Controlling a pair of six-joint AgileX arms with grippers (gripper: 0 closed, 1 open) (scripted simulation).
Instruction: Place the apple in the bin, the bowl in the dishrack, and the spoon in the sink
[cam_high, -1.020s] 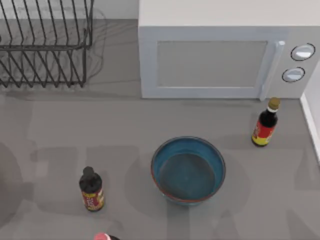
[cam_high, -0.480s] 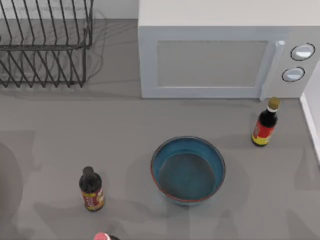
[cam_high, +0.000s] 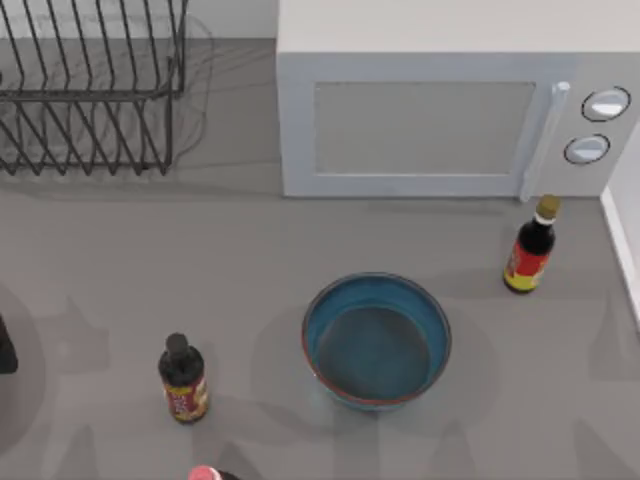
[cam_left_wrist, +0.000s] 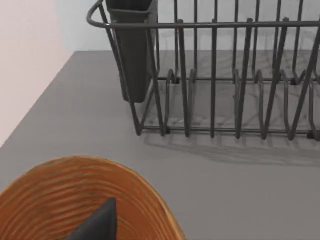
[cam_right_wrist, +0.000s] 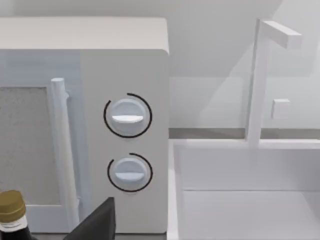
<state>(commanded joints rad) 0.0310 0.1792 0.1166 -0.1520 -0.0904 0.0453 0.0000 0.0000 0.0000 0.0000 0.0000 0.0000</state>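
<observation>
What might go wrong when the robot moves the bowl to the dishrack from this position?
The bowl is wide with a smooth rim, so a grip on its edge may slip. The black-capped sauce bottle stands left of the bowl, off the straight path to the dishrack; a low carry that strays that way might knock it over. The rack's upright bars are narrowly spaced, so the bowl may catch or tip on landing.

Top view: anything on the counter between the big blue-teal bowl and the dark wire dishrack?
No. From the blue-teal bowl up-left to the dark wire dishrack the grey counter is bare in the top view; the dark red-labelled bottle stands off that line.
</observation>
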